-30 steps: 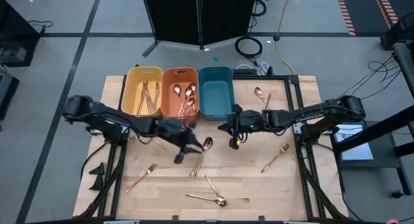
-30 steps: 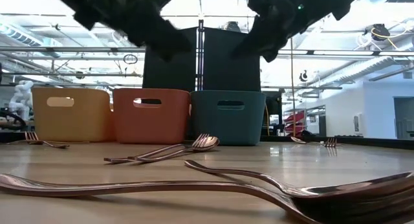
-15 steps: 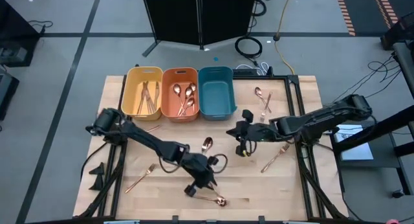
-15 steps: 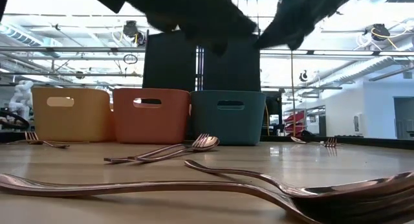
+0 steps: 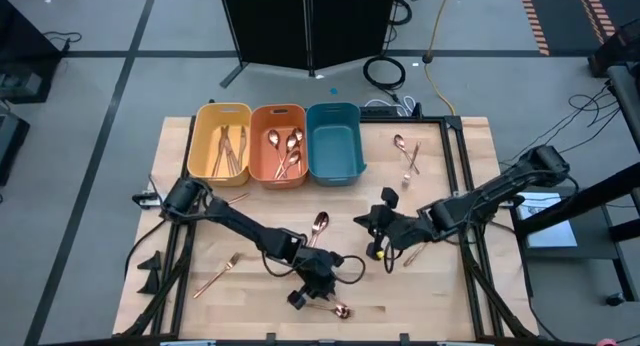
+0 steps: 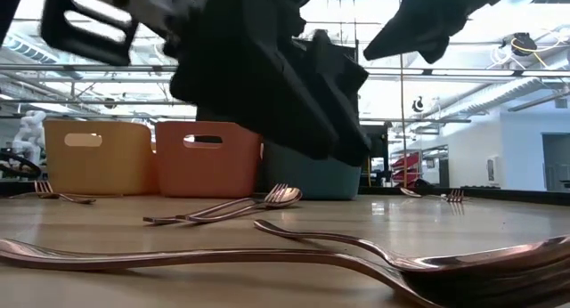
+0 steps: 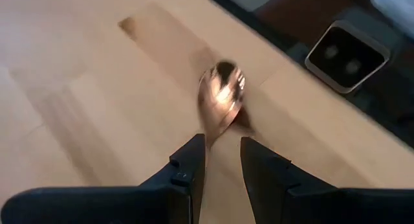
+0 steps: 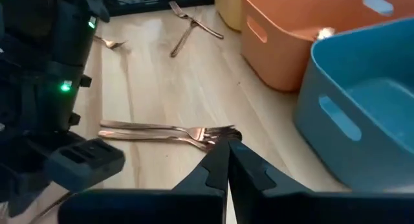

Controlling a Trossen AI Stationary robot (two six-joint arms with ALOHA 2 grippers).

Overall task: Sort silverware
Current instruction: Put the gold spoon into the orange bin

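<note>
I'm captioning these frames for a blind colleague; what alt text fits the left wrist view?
The left hand, its two dark fingers slightly parted, hangs just above a shiny copper metal spoon lying on the pale wooden table. The spoon's handle runs toward the gap between the fingers, and its bowl points toward the table's dark edge.

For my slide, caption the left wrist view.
Left tool, fingers slightly apart, poised over a copper spoon on the wooden table.

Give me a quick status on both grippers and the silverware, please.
Left gripper open, low over a spoon near the table's front edge. Right gripper shut, empty, mid-table. Teal bin empty; loose silverware on the table. Nothing in the way.
</note>
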